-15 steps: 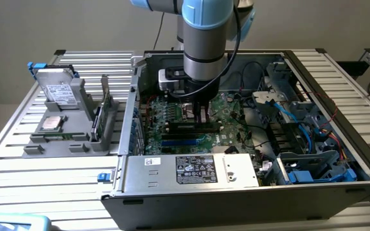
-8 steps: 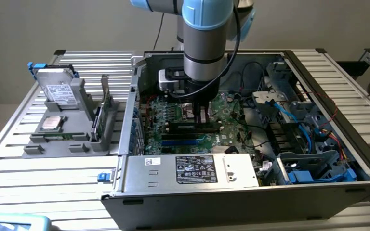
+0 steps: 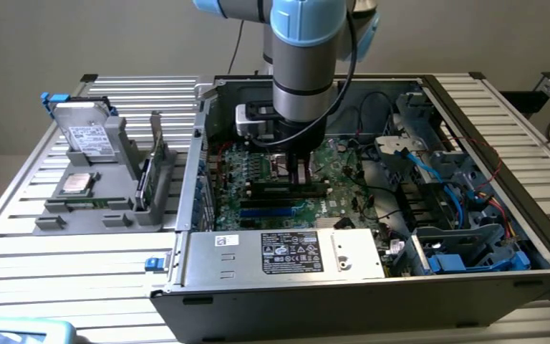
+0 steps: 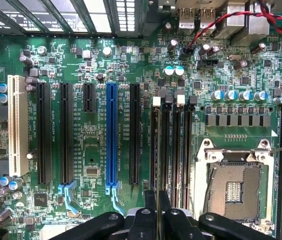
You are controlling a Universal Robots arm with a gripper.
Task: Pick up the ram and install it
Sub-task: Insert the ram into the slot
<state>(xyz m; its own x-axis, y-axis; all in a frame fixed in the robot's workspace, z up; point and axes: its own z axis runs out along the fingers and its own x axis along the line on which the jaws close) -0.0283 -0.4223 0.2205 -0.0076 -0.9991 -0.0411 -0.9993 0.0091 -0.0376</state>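
Note:
My gripper [image 4: 157, 197] is down inside the open computer case [image 3: 256, 301], just over the motherboard [image 4: 96, 165]. Its two dark fingers [image 4: 150, 202] stand close together, shut on the ram [image 4: 157, 165]. The ram shows edge-on as a thin strip running along one of the black memory slots [image 4: 173, 150] beside the bare CPU socket [image 4: 233, 187]. I cannot tell whether it sits in the slot or hovers just above it. In the exterior view the gripper [image 3: 299, 175] hangs under the blue-and-grey arm [image 3: 304, 64] in the middle of the board.
Expansion slots, black, blue [image 4: 112, 140] and white [image 4: 15, 125], lie beside the memory slots. The power supply [image 3: 285, 251] fills the case's near side, with cables and drive bays [image 3: 466, 215] on the exterior view's right. A grey holder [image 3: 103, 179] with parts stands outside, on the left.

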